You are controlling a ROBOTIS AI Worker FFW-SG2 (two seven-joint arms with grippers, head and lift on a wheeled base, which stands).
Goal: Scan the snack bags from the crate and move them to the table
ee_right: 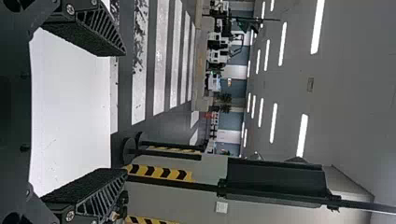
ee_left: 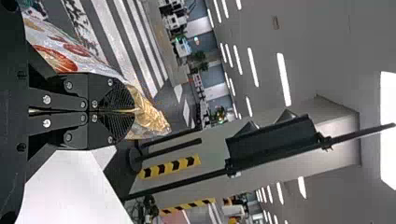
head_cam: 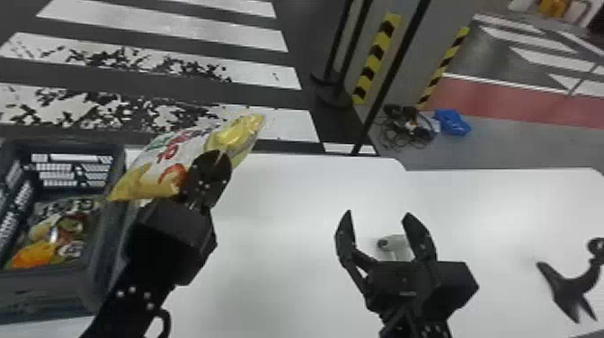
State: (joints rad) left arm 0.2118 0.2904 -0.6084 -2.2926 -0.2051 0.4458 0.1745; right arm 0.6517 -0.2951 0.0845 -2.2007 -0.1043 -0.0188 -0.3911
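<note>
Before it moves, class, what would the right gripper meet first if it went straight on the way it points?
Nothing near, it seems: ahead of the right gripper the way looks free over the white table and past its far edge. Its height above the table is unclear, though.

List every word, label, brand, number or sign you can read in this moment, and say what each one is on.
None that I can quote with confidence.
Snack bag in the left gripper: red and green lettering on its white front, too unclear to read.
Bags in the crate: dark lettering on the upper part, too small and blurred to read.
Yellow-and-black bands on the grey pillar: stripes, no words made out.
</note>
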